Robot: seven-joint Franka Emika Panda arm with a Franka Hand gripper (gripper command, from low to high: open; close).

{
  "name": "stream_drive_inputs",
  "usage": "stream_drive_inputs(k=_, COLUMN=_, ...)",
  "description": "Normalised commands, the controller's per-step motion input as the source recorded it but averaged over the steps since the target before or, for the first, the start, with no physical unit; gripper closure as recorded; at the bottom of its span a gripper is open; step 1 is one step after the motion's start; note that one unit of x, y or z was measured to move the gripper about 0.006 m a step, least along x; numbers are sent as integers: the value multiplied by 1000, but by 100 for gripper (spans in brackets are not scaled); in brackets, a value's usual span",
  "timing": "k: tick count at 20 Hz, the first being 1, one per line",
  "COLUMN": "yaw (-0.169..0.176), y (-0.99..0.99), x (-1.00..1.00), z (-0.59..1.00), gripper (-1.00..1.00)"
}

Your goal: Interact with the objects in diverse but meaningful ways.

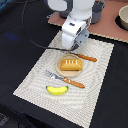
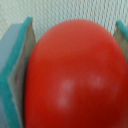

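Observation:
A red tomato (image 2: 70,75) fills the wrist view, and my gripper (image 2: 75,24) is shut on it, with a teal finger (image 2: 15,70) pressed to one side and the other finger (image 2: 122,30) at the opposite side. In the exterior view the arm's white wrist (image 1: 75,32) hangs over the far end of the placemat and hides the fingers and the tomato. Just in front of it lies the golden bread loaf (image 1: 70,64) on a small plate (image 1: 58,70). The yellow banana (image 1: 57,89) lies at the near end of the mat.
An orange-handled fork (image 1: 65,79) lies between loaf and banana, and a knife (image 1: 82,56) beyond the plate. All rest on a woven placemat (image 1: 35,82) on black cloth. On a pink board (image 1: 107,27) behind stand a grey pot (image 1: 97,10) and a bowl-like pot (image 1: 123,17).

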Motion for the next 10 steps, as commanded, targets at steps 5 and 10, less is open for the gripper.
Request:
stream_drive_inputs(k=5, yaw=0, y=428, x=-182, z=984, gripper=100)
stream_drive_inputs(k=10, yaw=0, y=360, x=-417, z=685, gripper=100)
